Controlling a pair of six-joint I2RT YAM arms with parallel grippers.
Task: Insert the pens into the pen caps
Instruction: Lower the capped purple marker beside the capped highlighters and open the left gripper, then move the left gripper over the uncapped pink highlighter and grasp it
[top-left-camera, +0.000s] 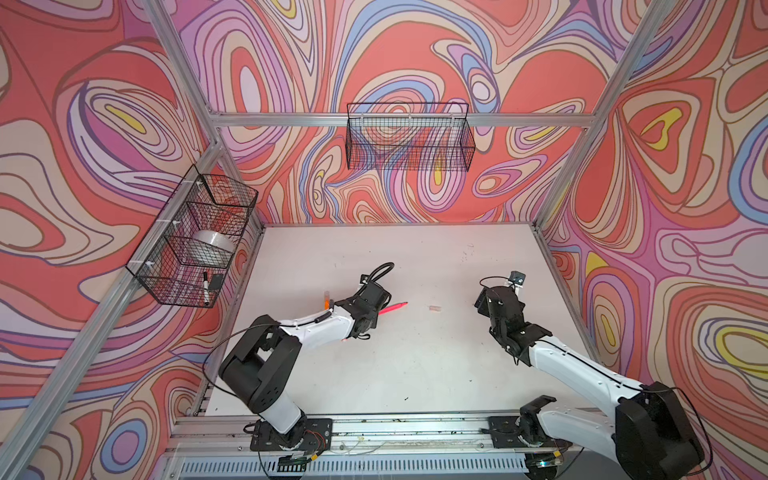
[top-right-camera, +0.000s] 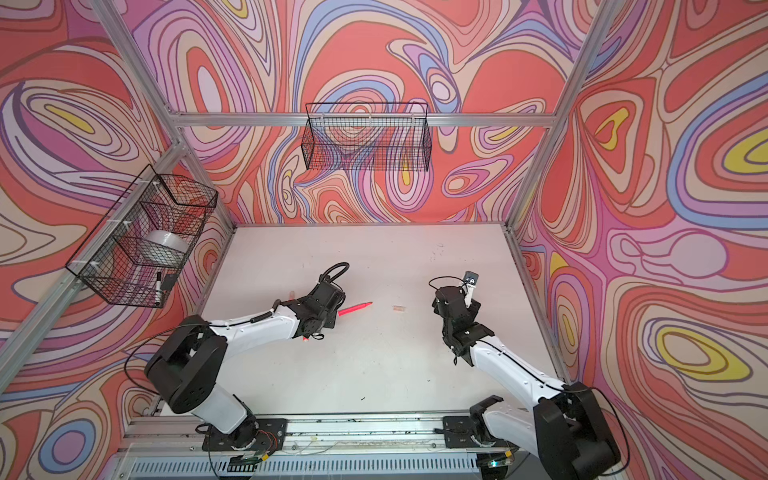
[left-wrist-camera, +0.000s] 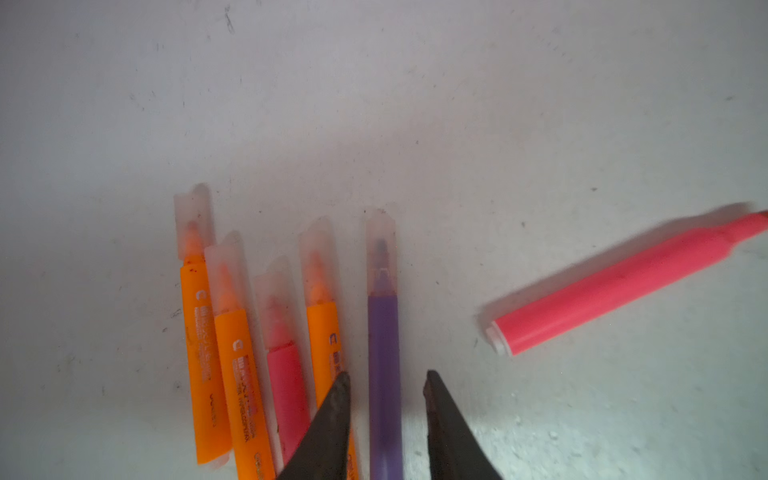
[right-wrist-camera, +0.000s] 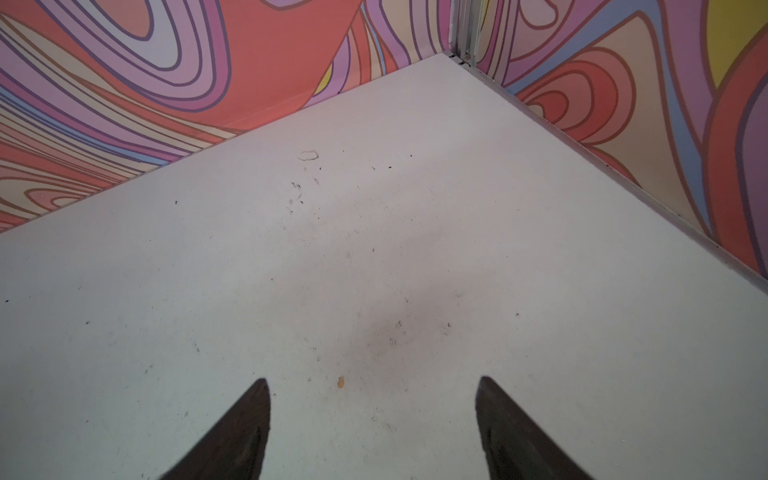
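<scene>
So from where I'm sitting, five of the six look done. There's a row of capped pens lying side by side on the table. The left gripper sits low over the end one, the purple pen. Its jaws are only narrowly apart with a sliver of daylight either side, so I'd say it isn't gripping anything. The right gripper hangs wide and empty over bare table. What's left is the pink pen, no cap on it, lying flat just beside the left gripper on the side toward the middle of the table. Its long axis runs roughly across both top views, with the butt end toward the left gripper and the tapered tip pointing away at the loose cap. That cap lies a little beyond the tip, between it and the right arm. So the left arm is clearly nearer the pen, and the cap is about midway. My guess is left grabs the pen across the barrel and right takes the cap, since they're nearly in line.
</scene>
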